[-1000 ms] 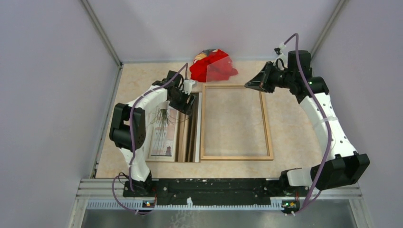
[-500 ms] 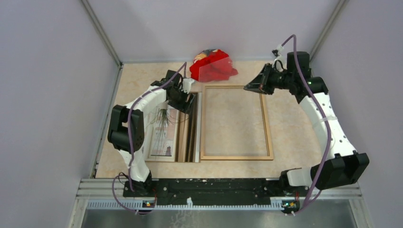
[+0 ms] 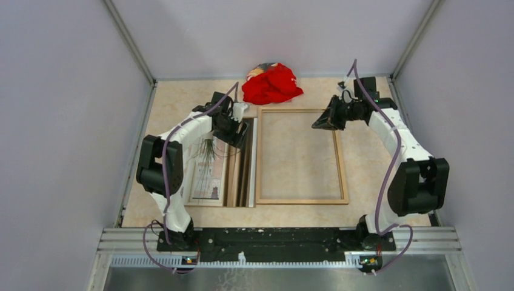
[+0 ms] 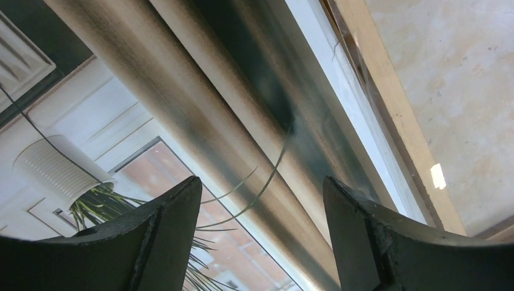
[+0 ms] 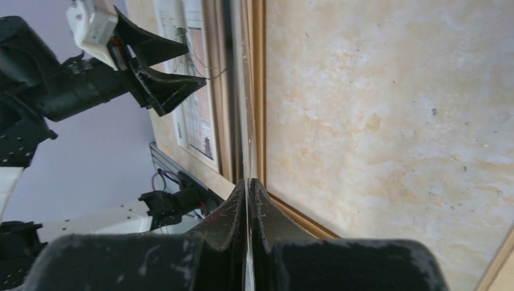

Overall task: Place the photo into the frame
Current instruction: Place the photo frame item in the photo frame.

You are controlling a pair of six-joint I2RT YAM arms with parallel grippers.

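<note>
The photo [image 3: 209,163], a print of a window with curtains and a potted plant, lies face up at the left; it also fills the left wrist view [image 4: 182,121]. The wooden frame [image 3: 342,163] lies flat beside it on the right, and its left strip shows in both wrist views [image 4: 388,103] [image 5: 259,91]. My left gripper [image 3: 240,130] [image 4: 262,182] [image 5: 195,62] is open and empty, just above the photo's upper right part. My right gripper [image 3: 319,120] [image 5: 248,180] is shut on a thin clear sheet [image 5: 248,173], seen edge-on, over the frame's upper right part.
A crumpled red cloth [image 3: 272,83] lies at the back, just beyond the frame's far edge. Grey walls close the table on the left, back and right. The metal rail [image 3: 267,239] with the arm bases runs along the near edge.
My right arm has folded in and its gripper has sunk a little toward the frame. The clear sheet no longer overlaps the red cloth. The left arm has hardly moved.
</note>
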